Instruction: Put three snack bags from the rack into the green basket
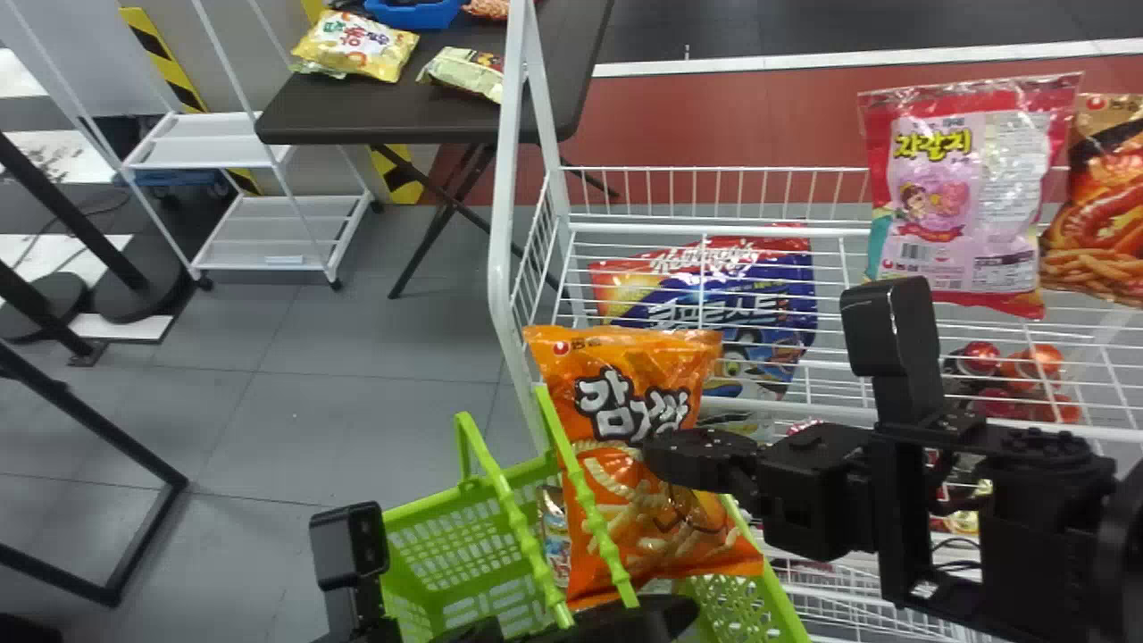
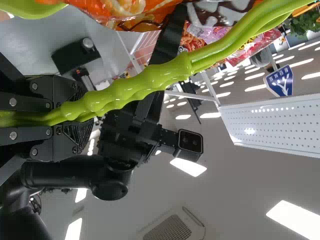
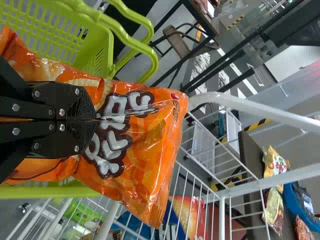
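Note:
My right gripper is shut on the orange snack bag, which hangs upright over the green basket, its lower part behind the green handles. In the right wrist view, the orange bag is pinched between the fingers of my right gripper. At the head view's bottom edge is my left gripper; the left wrist view has this gripper shut on the basket handle. Another snack bag lies inside the basket, partly hidden by the orange one.
The white wire rack holds a blue and red bag, a pink bag and an orange-brown bag. Its white post rises just beyond the basket. Farther back stands a dark table with snack bags.

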